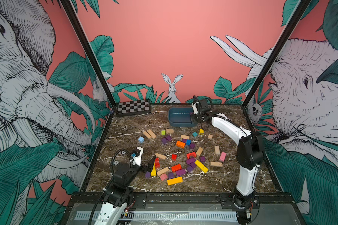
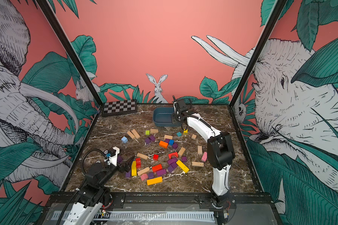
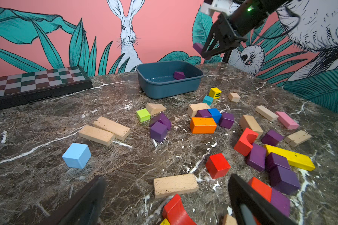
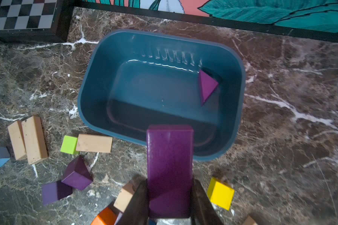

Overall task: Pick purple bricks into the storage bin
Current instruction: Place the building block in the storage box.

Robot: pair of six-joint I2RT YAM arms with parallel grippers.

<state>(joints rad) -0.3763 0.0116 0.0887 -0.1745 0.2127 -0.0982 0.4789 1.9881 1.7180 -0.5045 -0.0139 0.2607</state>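
My right gripper (image 4: 170, 183) is shut on a purple brick (image 4: 170, 167), a short bar held in the air over the near rim of the storage bin (image 4: 90, 93). In both top views that gripper (image 1: 193, 116) (image 2: 174, 118) hangs at the right end of the bin (image 1: 174, 120) (image 2: 158, 120). One purple brick (image 4: 207, 85) (image 3: 179, 75) lies inside the bin. Several purple bricks (image 1: 190, 161) (image 1: 164, 140) are scattered on the marble table. My left gripper (image 3: 166, 196) (image 1: 150, 164) stands open and empty, low at the near left, with a purple cube (image 1: 148, 174) beside it.
A checkerboard box (image 1: 133, 107) lies at the back left. Mixed in with the purple ones are wooden bricks (image 3: 175, 185), an orange brick (image 1: 180, 144), a yellow bar (image 1: 201, 166), a red arch (image 3: 245, 141), a pink brick (image 1: 222, 156) and a light blue cube (image 1: 141, 139).
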